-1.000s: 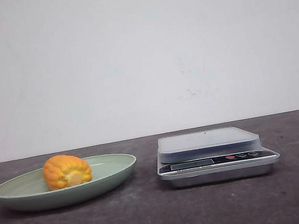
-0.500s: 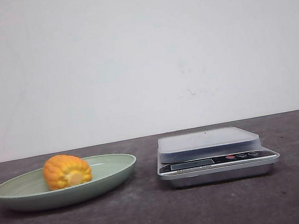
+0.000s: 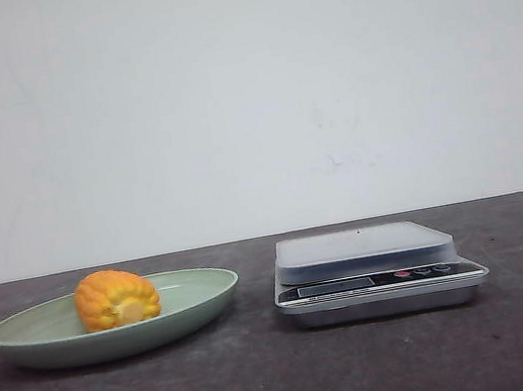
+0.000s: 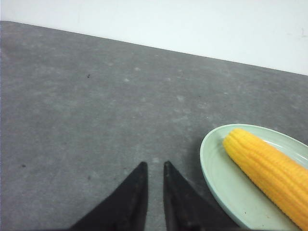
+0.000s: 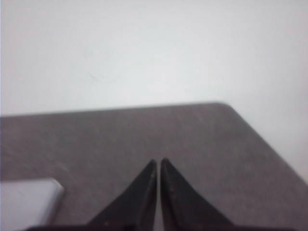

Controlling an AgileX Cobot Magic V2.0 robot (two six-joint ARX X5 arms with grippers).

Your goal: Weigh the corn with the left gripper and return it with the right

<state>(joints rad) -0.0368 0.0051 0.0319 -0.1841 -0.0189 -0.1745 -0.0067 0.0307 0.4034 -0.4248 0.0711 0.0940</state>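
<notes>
- You have one corn (image 3: 116, 298), one green plate (image 3: 199, 301), one scale (image 3: 375, 272) and two grippers, all on a grey table (image 3: 273, 384).
- Your left gripper (image 4: 154, 168) hangs over bare table with its tips nearly together, gripping nothing; the corn lies off to its side, apart from the fingers.
- Your right gripper (image 5: 158, 163) is closed up empty, with the scale's corner near it.
- The plate holds only the corn, lying on its side; the scale's platform is bare.
</notes>
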